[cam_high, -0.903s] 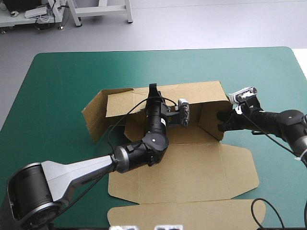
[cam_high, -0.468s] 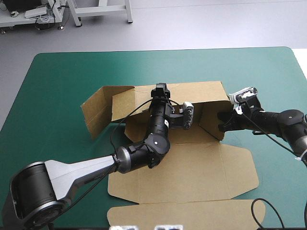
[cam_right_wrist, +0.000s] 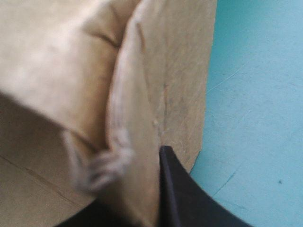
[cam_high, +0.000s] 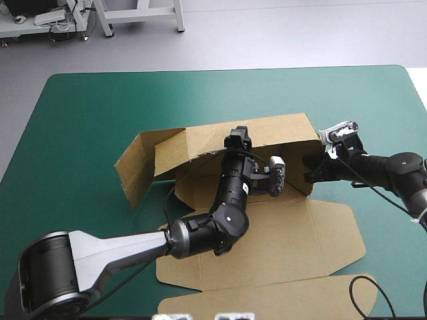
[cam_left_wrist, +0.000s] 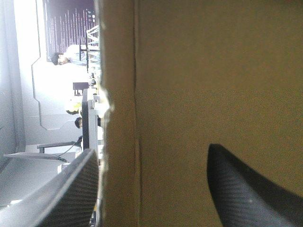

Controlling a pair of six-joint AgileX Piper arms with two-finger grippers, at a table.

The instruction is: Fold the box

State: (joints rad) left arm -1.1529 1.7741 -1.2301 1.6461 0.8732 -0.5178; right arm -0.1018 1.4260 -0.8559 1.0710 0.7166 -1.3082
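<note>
Brown box point(cam_high: 220, 193) at centre of table point(cam_high: 80, 120), half-erected, top open. Back wall point(cam_high: 200, 143) stands along far side, leaning slightly. Left flap point(cam_high: 133, 170) splays outward, tilted. Right end wall point(cam_high: 293, 167) raised; in right wrist view its edge appears doubled over, frayed at corner. Lid point(cam_high: 307, 240) lies flat toward near edge, rounded tuck flap point(cam_high: 267, 300) beyond it at table's near edge. Left wrist view: plain board face, one straight crease near its edge.

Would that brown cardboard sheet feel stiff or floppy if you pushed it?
Probably stiff: the brown cardboard box holds its raised walls flat, unsagging. It likely hinges easily along its creases, where panels fold. Seemingly light, being thin board.
</note>
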